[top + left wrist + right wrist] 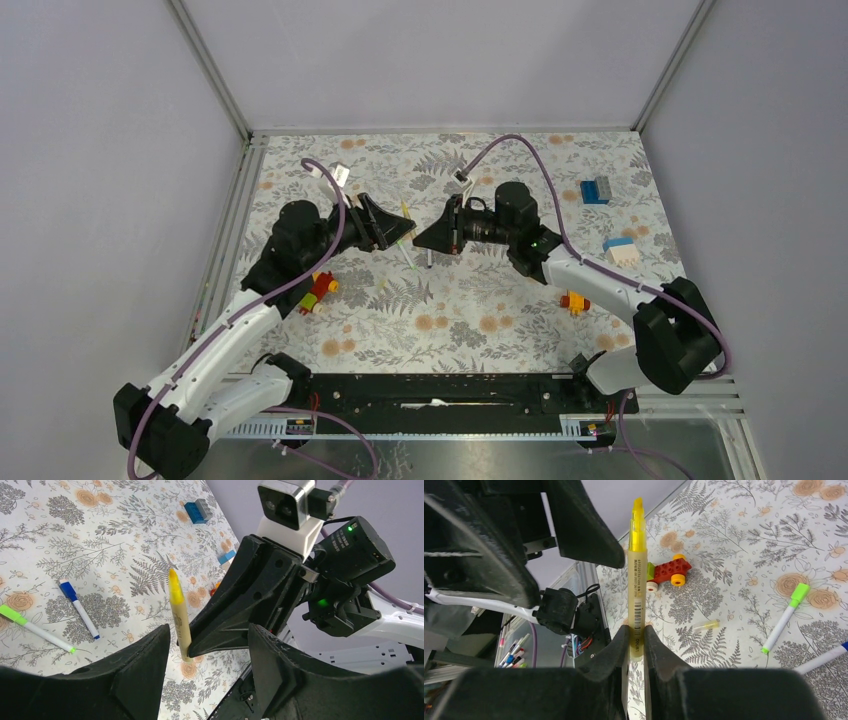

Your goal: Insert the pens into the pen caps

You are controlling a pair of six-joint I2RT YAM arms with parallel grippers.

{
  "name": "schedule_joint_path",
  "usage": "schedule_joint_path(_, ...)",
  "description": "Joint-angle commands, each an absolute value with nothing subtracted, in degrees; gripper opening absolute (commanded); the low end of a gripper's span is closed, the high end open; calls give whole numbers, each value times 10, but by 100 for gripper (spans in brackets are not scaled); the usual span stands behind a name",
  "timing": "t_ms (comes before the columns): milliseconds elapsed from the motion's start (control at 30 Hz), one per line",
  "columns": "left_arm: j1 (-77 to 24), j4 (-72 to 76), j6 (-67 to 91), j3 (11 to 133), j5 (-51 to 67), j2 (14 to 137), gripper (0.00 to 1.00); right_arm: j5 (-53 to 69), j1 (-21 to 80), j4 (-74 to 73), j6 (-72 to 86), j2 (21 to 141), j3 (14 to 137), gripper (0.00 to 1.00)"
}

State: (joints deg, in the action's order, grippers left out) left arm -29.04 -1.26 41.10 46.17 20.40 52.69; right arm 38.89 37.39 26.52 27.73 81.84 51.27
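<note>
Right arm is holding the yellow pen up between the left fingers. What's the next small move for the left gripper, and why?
Probably close the left gripper on the yellow pen, around its upper barrel. The right gripper pinches only the pen's bottom end, and the pen stands upright between the left fingers, which are apart. A second grip would likely steady it.

I am pinching the yellow pen (637, 580) by its lower end in my right pincer (636, 637). It is standing upright in the middle of the right wrist frame, showing a tan barrel with a barcode and pointing its bright yellow tip up. 2 more pens are lying flat at the right edge: the green pen (784, 620), white-barrelled, carrying a wide green cap on its upper end and a small green tip below, and the blue pen (824, 657) lower right, apart from it. 1 small yellowish cap (705, 625) is lying on its side right of centre.
</note>
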Motion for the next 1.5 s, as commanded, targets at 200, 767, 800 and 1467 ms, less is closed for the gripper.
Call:
schedule_joint_path(200, -292, 33, 423, 457, 213, 533, 54, 428, 384, 348, 291, 780, 497, 0)
schedule_joint_path(767, -292, 64, 443, 449, 226, 547, 22, 457, 389, 371, 300, 793, 500, 0)
schedule_joint_path(800, -292, 64, 443, 448, 224, 547, 11, 458, 390, 371, 300, 794, 501, 0)
schedule_joint_path(1467, -293, 79, 479, 422, 187, 510, 0, 429, 391, 403, 328, 813, 504, 68)
